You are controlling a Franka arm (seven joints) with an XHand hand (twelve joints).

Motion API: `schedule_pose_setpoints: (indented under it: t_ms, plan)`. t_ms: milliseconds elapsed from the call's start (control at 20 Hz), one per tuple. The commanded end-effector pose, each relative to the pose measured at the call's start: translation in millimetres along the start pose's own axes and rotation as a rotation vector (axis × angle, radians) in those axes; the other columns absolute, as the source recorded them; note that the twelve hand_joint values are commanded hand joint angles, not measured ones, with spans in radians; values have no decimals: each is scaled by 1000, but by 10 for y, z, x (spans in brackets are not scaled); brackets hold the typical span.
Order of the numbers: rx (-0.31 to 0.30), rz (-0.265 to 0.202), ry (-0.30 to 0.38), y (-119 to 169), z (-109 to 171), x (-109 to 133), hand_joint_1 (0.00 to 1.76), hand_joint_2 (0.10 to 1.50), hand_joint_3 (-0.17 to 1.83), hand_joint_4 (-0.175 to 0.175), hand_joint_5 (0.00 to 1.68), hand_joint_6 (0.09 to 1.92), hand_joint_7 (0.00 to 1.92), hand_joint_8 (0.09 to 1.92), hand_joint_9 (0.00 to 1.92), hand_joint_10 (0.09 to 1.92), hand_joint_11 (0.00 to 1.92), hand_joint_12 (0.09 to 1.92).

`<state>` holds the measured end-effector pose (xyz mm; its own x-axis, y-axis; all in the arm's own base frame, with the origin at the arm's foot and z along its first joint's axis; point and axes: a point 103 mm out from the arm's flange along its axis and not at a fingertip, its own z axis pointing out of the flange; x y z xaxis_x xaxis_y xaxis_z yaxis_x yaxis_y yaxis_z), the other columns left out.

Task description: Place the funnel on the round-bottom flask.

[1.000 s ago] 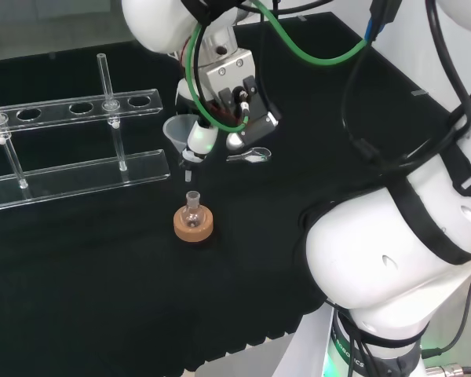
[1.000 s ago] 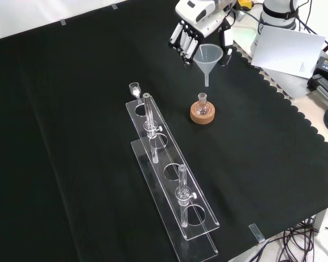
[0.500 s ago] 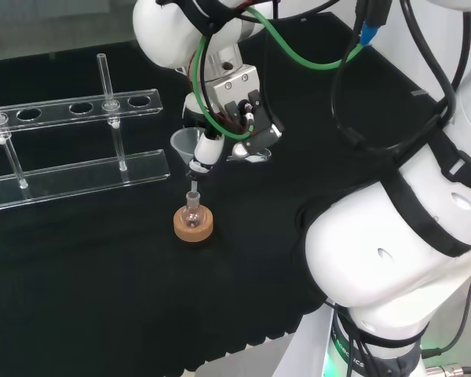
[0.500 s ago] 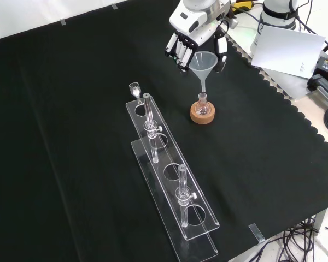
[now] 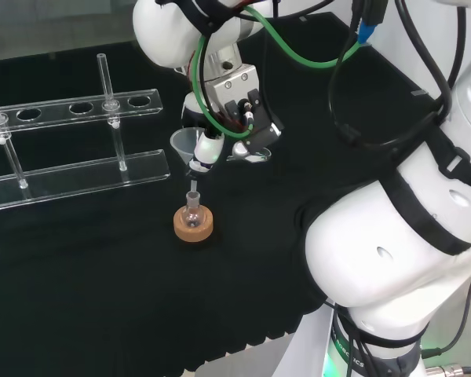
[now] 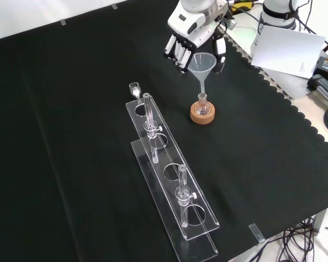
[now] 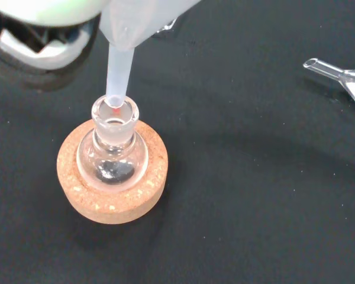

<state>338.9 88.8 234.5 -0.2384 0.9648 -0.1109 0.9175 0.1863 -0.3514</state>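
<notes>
The black and white hand (image 6: 194, 41), fingers pinching the clear cone-shaped funnel (image 6: 201, 65), holds its stem just above the small round-bottom glass flask (image 7: 112, 151) on its cork ring stand (image 7: 112, 195); insertion step, needing a straight descent into the neck

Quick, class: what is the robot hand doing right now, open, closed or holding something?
Robot hand: closed on the funnel, its stem tip just above the neck of the round-bottom flask.
</notes>
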Motion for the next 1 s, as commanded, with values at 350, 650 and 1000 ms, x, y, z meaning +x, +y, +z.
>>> schedule_pose_setpoints:
  t_ms: [350,650,1000]
  plan:
    - [25,13,22,134,151,-44,867,504,599,43,748,536,994,425,1009,228,463,1324]
    - [29,9,34,191,201,-48,865,506,599,43,749,536,995,424,1008,230,460,1324]
    - [51,19,52,246,444,53,864,508,599,43,751,535,994,422,1007,232,455,1326]
